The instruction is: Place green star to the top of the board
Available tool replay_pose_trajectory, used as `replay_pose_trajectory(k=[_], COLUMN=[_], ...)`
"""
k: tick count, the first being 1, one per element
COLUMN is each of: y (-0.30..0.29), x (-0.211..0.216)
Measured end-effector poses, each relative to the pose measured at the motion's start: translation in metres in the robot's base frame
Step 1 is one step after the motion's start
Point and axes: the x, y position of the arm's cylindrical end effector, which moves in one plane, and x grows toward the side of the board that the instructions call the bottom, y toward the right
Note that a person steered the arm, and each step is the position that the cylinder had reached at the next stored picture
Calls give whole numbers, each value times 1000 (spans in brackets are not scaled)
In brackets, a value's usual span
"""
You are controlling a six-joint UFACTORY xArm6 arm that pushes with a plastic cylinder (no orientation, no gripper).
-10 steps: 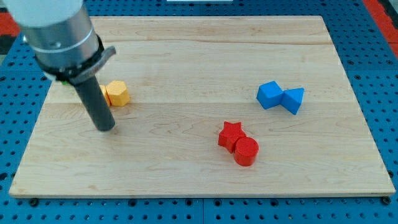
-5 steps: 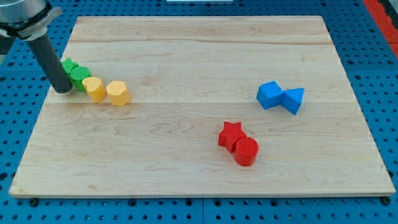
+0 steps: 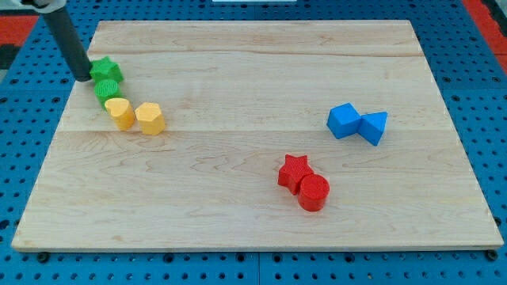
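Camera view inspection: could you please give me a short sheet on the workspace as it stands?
Surface: wooden board, flat.
Job's things: green star near the left edge, in the upper part, not at the top edge.
Clutter: green round block, two yellow blocks, two blue blocks, red star, red cylinder.
Claw: none; my tip touches the star's left side.
Cables: nothing seen.
Surroundings: blue pegboard.

Tabletop point(image 3: 253, 214): pale wood, grain running left to right, one seam line crossing near its top edge. Evenly lit, no strong shadows. Blue perforated base plate point(image 3: 475, 71) surrounds the tabletop on the left, right and bottom, holes in a regular grid. Red surface patches point(image 3: 485, 9) sit beyond the tabletop's upper corners. Walls, floor and windows cannot be seen.
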Motion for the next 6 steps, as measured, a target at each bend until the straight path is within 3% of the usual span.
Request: replay_pose_trajectory(k=[3, 6], y=[-36, 2], x=[1, 1])
